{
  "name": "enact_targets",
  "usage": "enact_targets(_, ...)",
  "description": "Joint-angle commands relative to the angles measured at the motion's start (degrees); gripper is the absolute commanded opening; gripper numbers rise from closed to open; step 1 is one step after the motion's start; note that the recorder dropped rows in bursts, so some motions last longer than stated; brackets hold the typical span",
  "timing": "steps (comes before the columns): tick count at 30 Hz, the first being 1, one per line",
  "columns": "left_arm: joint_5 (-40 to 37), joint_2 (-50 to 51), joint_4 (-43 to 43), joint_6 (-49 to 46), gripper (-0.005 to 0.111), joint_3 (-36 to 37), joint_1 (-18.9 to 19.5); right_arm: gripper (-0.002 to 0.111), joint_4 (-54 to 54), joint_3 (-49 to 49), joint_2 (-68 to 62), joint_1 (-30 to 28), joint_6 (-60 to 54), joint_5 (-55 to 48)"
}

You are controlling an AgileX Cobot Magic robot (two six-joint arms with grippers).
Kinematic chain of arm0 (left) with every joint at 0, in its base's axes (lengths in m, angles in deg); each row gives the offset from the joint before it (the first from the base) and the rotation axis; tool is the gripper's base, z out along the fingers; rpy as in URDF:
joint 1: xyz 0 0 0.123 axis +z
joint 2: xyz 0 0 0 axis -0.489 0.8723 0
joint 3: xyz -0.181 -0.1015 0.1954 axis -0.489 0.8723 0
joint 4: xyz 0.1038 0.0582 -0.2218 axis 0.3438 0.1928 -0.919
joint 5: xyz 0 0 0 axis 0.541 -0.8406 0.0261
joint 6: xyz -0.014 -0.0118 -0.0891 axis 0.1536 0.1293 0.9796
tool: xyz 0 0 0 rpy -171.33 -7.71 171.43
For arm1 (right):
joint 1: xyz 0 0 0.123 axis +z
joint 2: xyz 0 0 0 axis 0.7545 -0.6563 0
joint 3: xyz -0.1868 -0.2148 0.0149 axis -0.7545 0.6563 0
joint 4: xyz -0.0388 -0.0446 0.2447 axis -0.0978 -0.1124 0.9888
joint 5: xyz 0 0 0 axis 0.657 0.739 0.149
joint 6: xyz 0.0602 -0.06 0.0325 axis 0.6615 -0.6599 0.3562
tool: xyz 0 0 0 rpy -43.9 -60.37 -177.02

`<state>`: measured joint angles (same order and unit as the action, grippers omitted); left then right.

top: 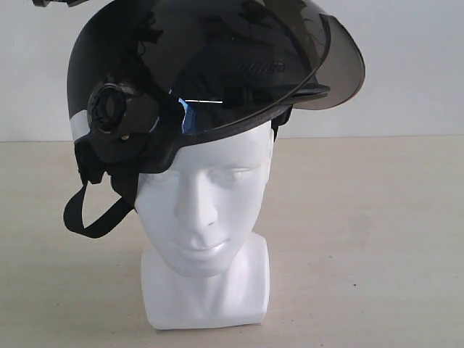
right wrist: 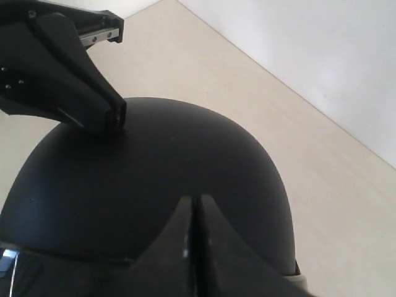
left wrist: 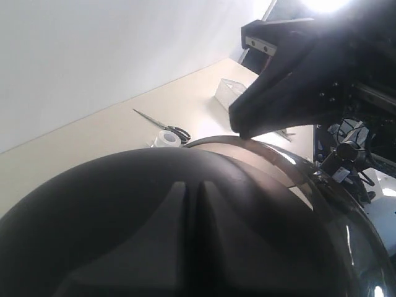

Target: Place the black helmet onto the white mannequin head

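The black helmet (top: 203, 65) sits on top of the white mannequin head (top: 210, 206), tilted, with its smoky visor (top: 341, 69) raised above the face. Its chin strap (top: 87, 217) hangs loose beside the cheek. In the left wrist view my left gripper (left wrist: 193, 185) is shut, its tips resting against the helmet's dome (left wrist: 111, 204). My right gripper (right wrist: 197, 201) is also shut, tips on the matte shell (right wrist: 173, 154). Each wrist view shows the other gripper's closed tip on the crown. Neither holds anything. The exterior view cuts off both grippers at its top edge.
The head stands on a beige table (top: 362, 217) before a white wall. Beyond the helmet in the left wrist view lie scissors (left wrist: 162, 124), a roll of tape (left wrist: 167, 139) and a clear box (left wrist: 232, 91). Dark equipment (left wrist: 352, 154) stands off to the right.
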<state>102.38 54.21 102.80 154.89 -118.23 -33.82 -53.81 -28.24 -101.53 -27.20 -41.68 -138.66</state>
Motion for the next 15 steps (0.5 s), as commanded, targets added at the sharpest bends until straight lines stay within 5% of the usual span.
enact_targets(1, 2.24, -0.68, 0.95, 0.53, 0.004, -0.01, -0.11, 0.000, -0.41, 1.66, 0.10, 0.91, -0.25, -0.10)
enact_targets(15, 2.24, -0.98, 0.95, 0.99, 0.004, -0.01, -0.11, 0.000, -1.10, 3.29, 0.32, 2.21, 2.11, -0.10)
